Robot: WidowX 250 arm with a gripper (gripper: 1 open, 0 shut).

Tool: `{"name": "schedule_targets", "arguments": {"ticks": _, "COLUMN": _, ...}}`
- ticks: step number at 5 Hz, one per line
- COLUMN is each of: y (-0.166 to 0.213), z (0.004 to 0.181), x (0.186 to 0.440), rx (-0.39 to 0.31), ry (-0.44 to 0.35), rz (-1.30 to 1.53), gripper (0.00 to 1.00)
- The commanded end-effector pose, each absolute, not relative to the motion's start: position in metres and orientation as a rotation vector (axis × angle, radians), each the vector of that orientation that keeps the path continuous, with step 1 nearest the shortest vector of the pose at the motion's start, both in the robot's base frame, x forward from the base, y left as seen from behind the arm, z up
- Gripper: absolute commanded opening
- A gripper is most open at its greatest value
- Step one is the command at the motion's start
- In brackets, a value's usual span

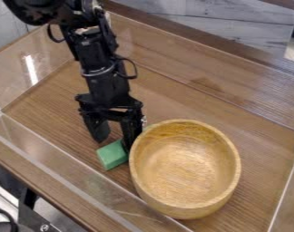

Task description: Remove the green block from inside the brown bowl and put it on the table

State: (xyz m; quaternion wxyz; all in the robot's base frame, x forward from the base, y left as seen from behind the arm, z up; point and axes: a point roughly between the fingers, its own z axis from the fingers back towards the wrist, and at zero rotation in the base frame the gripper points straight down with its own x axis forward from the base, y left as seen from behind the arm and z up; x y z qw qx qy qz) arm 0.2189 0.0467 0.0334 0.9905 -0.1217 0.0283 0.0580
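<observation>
"Where is the green block?"

"One green block [112, 156] lies on the table [192, 86], lower left of centre in the frame, just left of the brown bowl [186, 168]. Its upper right part is hidden behind my gripper [117, 143]."

"And the bowl?"

"One bowl, light wood with a thick rim, stands at lower right of centre. The inside that shows holds nothing, and no second bowl or block is in view."

"How does your gripper stand?"

"My one gripper, black, is spread open above the block, with one finger near the bowl's upper left rim. The dark parts overlap there, and I cannot tell whether a fingertip touches the block or the rim."

"What is cut off?"

"My single arm [95, 50] leaves the frame at the top, left of centre. Black cables [6, 217] are cropped at the lower left corner, too tangled to count. A clear wall [64, 168] runs along the lower left, faint against the wood; its full height is hard to make out."
</observation>
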Motion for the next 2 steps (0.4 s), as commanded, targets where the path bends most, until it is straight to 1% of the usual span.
{"name": "schedule_targets", "arguments": {"ticks": 1, "y": 0.0526, "z": 0.0414, "x": 0.2314, "rx": -0.236, "ry": 0.006, "rz": 0.122, "gripper": 1.0}}
{"name": "schedule_targets", "arguments": {"ticks": 2, "y": 0.0527, "z": 0.0384, "x": 0.2324, "rx": -0.239, "ry": 0.007, "rz": 0.126, "gripper": 1.0}}
